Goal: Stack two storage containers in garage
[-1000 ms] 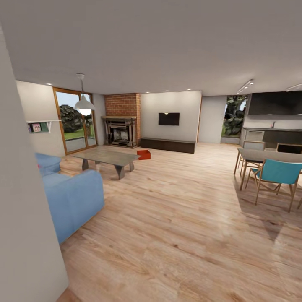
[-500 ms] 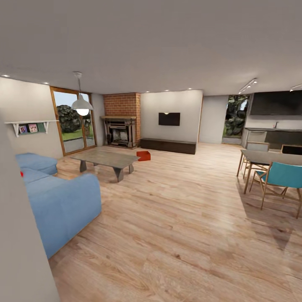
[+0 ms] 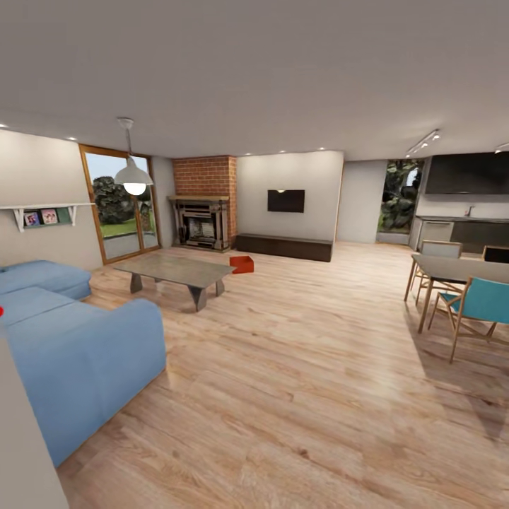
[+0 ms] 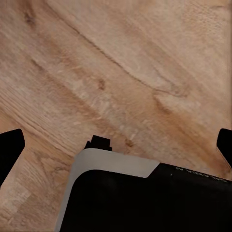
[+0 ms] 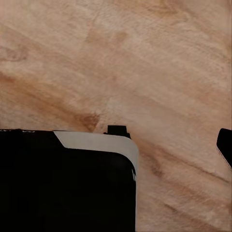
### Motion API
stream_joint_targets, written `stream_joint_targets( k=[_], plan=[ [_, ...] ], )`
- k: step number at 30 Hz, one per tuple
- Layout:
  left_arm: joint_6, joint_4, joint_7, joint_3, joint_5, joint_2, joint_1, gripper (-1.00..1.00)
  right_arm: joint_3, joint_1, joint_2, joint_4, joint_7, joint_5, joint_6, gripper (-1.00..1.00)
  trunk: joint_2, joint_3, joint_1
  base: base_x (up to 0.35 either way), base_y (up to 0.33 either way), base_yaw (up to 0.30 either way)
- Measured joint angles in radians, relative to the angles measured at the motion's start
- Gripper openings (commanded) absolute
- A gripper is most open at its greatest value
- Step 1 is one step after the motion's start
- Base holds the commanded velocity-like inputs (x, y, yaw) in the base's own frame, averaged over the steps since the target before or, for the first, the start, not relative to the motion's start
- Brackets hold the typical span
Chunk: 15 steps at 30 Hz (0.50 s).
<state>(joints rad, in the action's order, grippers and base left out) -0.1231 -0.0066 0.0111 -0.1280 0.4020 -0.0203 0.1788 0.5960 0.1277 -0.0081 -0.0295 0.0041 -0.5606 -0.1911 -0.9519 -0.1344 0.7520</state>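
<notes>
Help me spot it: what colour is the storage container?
Orange-red storage container, clearest in the head view.

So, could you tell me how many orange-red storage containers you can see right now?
1. An orange-red lidless box sits on the light wood-plank floor, beyond the low grey table, before the brick fireplace. A second may be hidden.

Orange-red storage container (image 3: 242, 264): 1, on the wood-plank floor (image 3: 304, 367)
Low grey table (image 3: 174, 271): 1
Blue sofa (image 3: 71, 353): 1
Brick fireplace (image 3: 203, 203): 1
Long dark cabinet (image 3: 283, 246): 1
Wall screen (image 3: 285, 201): 1
Pendant lamp (image 3: 133, 177): 1
Wood-framed glass door unit (image 3: 119, 204): 1
White wall shelf (image 3: 44, 208): 1, with 2 small pictures (image 3: 40, 218) beneath it
Dining table (image 3: 463, 269): 1
Teal chair (image 3: 481, 302): 1
Grey-backed chair (image 3: 438, 249): 1; further chairs at the frame edge cannot be counted
</notes>
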Motion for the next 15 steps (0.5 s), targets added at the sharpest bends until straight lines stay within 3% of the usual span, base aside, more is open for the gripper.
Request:
stream_joint_targets(
  k=[15],
  plan=[
    [0.001, 0.0, 0.0, 0.0, 0.0, 0.0, 0.0, 1.0, 0.001, 0.0, -0.001, 0.0, 0.01, 0.002, 0.003, 1.0, 0.0, 0.0, 0.0, 0.322, 0.0, 0.0]
  ],
)
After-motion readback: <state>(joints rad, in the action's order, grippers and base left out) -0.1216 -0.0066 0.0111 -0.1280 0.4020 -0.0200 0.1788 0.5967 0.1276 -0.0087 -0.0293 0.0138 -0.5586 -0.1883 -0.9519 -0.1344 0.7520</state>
